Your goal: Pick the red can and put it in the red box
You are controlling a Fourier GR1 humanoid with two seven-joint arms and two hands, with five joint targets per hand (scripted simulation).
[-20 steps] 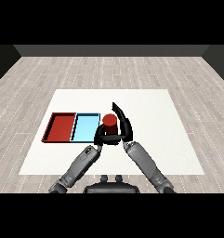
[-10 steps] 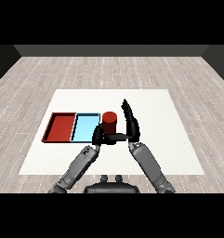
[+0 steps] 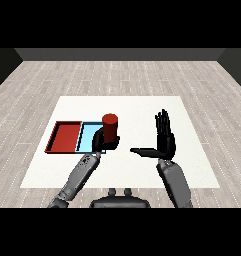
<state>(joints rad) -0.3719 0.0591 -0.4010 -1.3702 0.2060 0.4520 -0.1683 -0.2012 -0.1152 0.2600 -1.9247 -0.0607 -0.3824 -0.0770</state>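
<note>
Left hand is wrapped round the red can, holding it upright at the right edge of the blue tray. The red tray sits just left of that, both on the white desk. Right hand is well apart, fingers straight and pointing up, thumb out, holding nothing.

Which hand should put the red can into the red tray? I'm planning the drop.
The left hand: its fingers already curl round the red can, near the red tray. The right hand is open, apart.
</note>
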